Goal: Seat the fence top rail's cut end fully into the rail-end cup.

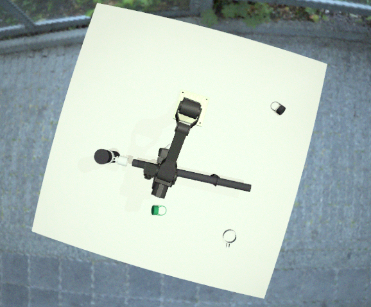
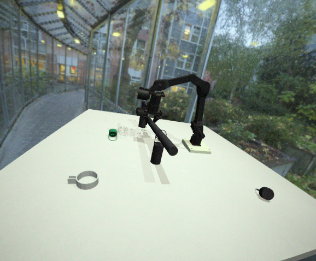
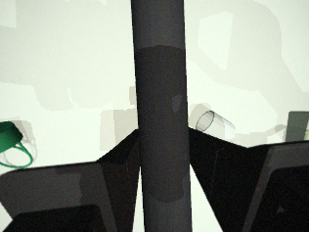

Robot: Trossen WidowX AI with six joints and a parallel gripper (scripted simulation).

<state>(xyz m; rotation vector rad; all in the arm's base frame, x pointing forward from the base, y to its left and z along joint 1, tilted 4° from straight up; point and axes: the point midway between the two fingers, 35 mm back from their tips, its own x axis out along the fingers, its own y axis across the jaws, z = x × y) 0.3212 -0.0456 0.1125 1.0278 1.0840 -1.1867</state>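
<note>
arm (image 2: 199,106): matte black, boxy links | base plate (image 2: 206,150): cream, square

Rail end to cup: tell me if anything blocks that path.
Nothing visible does. In the top view the rail's cut end faces the white rail-end cup on the big post, with only a bare gap between them. The gripper is clamped on the rail; the green cap lies aside.
</note>
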